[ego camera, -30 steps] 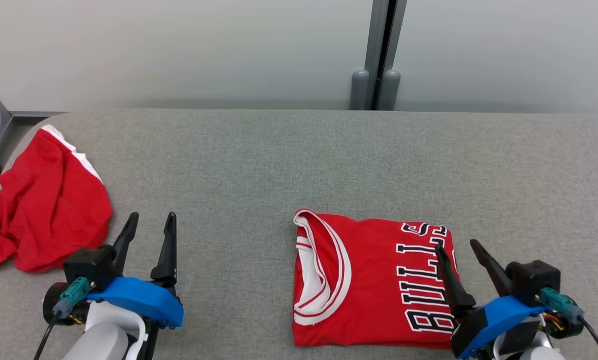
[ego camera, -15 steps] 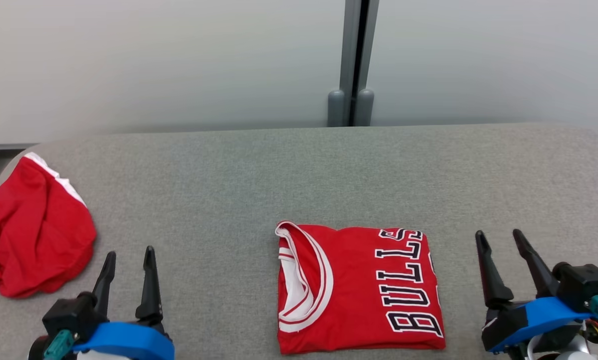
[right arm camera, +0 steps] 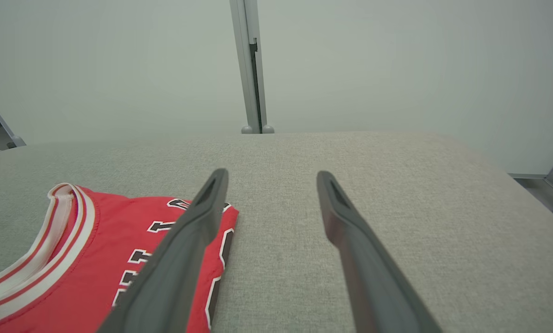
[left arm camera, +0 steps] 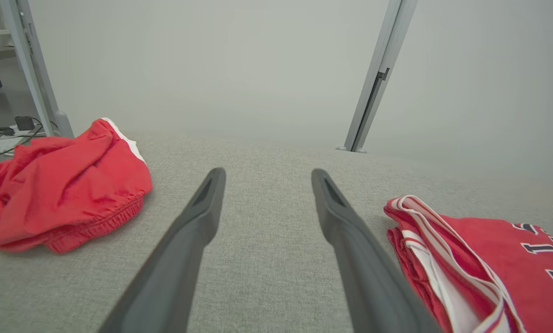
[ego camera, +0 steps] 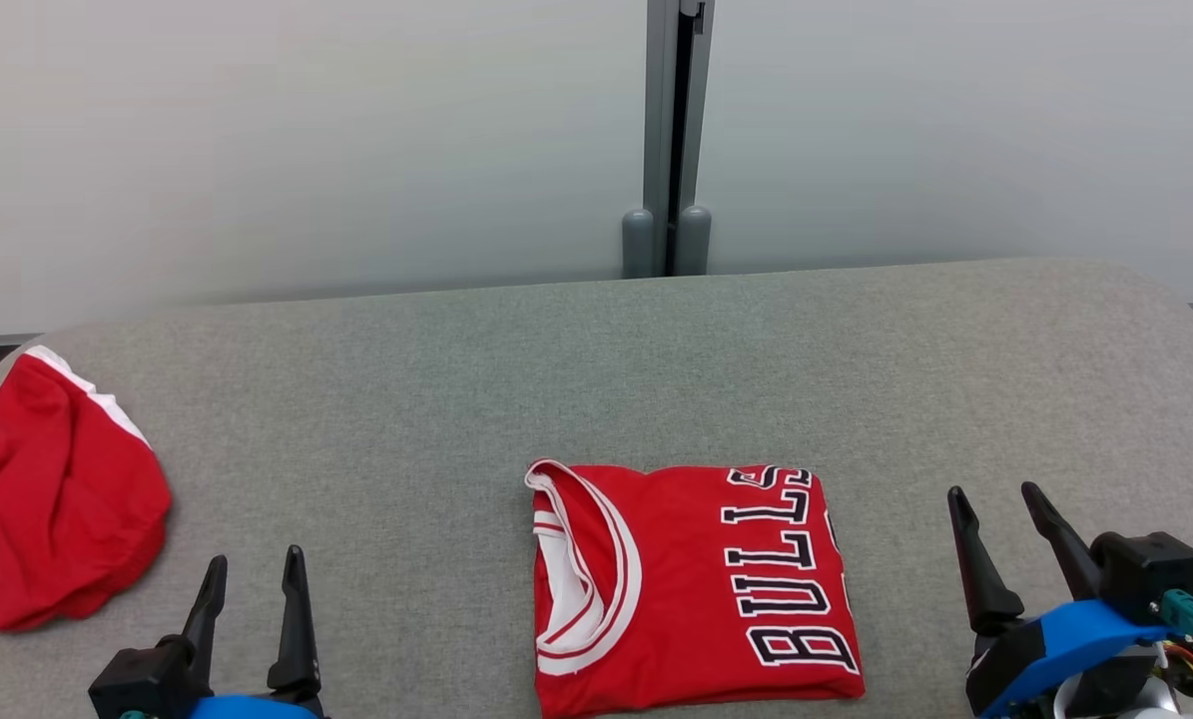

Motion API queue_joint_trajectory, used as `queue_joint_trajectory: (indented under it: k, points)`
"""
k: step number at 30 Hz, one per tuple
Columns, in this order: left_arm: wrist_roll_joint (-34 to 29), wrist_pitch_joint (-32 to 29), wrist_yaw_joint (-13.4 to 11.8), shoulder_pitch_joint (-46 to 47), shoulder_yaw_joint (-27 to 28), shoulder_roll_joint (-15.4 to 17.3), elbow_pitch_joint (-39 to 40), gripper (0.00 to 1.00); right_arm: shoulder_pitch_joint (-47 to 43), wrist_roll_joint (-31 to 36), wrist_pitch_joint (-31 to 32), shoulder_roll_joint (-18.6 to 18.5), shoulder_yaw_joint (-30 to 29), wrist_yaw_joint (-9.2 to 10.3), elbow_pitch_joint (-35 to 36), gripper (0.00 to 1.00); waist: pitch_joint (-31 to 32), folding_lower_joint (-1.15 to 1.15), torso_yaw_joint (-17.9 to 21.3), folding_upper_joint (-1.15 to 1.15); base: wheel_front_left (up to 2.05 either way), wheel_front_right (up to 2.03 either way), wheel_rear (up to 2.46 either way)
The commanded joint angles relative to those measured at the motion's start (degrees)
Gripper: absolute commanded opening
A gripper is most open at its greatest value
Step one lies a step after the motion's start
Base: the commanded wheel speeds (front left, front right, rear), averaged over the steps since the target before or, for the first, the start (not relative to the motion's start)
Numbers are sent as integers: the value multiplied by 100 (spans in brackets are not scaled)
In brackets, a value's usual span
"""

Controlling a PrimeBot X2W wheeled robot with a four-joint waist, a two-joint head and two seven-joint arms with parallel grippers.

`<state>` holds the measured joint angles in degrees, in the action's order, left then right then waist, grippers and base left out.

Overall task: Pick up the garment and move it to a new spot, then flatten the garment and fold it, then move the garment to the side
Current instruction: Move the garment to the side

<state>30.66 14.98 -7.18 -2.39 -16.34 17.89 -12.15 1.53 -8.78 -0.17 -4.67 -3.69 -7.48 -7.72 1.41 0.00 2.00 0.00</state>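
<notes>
The folded red jersey (ego camera: 691,584) is laid flat near the front edge of the grey surface (ego camera: 596,369). The left gripper (ego camera: 257,557) and right gripper (ego camera: 993,492) are held spread, one on each side, clear of the jersey. Crumpled red shorts (ego camera: 52,499) are located at the left end.

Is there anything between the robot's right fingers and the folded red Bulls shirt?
No, nothing visible stands between them. Just bare grey table lies between the right gripper and the folded shirt. The crumpled red garment sits far off at the table's left end, out of the way.
</notes>
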Motion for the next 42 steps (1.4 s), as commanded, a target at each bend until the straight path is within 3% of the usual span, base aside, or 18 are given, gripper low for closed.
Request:
queue_joint_trajectory:
  k: [1, 22, 28, 32, 37, 42]
  points:
    - [-39, 26, 0, -81, 6, -7, 6, 100, 8, -27, -41, -47, 10, -3, -35, 100, 7, 0, 13, 0, 0, 0, 0]
    - [-58, -106, -47, 69, -158, 35, 157, 100, 336, -229, 146, 102, 161, -3, -74, 100, -94, 0, -31, 0, 0, 0, 0]
    - [-62, -118, -76, 73, -172, 67, 229, 100, 620, -500, 1812, 154, 259, -3, -201, 100, -185, 0, -74, 0, 0, 0, 0]
    - [-106, -147, -36, 240, -205, 89, 280, 100, 844, -348, 2831, 172, 261, -4, -410, 100, -386, 0, -176, 0, 0, 0, 0]
    - [-169, -180, 39, 523, -270, 113, 292, 100, 1180, -402, 3531, 173, 287, -3, -867, 100, -667, 0, -346, 0, 0, 0, 0]
    - [-214, -204, 90, 756, -348, 112, 237, 100, 1395, -444, 3817, 172, 368, -3, -1367, 100, -837, 0, -444, 0, 0, 0, 0]
